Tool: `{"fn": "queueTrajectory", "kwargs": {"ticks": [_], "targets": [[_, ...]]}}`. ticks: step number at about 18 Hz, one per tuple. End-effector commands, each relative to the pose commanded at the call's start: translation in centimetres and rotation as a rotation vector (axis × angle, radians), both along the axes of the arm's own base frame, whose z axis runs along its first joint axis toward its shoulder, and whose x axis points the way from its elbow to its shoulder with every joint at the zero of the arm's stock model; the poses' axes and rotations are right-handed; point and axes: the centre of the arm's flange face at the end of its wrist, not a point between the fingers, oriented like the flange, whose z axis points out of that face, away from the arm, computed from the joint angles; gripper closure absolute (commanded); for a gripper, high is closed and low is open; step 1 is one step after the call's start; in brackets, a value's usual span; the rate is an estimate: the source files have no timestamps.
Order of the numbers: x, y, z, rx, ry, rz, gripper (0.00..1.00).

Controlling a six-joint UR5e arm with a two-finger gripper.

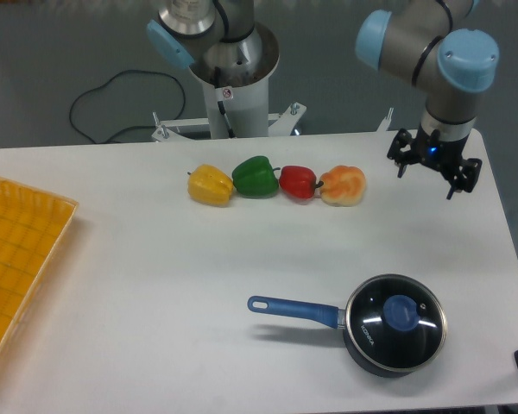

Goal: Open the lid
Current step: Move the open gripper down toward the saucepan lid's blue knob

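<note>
On the white table [155, 276], lid [395, 321] covers saucepan [371, 354] (gripper [432, 175] jaws open, far).

Glossy glass lid [395, 321] (metal-rimmed), matt white table [155, 285], shiny smooth peppers [276, 182]

Bright, even overhead light — soft shadows, white glints on the lid [395, 321].

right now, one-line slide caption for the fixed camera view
Open hand hovers beyond the lid, which sits on the saucepan; three peppers and a bun line up behind.
</note>
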Motion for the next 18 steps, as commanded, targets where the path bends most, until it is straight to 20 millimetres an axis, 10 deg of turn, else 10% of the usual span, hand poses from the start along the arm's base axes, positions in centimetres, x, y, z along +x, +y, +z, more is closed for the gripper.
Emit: {"fn": "queueTrajectory", "kwargs": {"ticks": [10,18], "targets": [[-1.9,8.0,-0.3,0.013,0.055,-0.166,0.00],[-4.3,9.6,-3.1,-0.049,0.060,-0.581,0.00]]}}
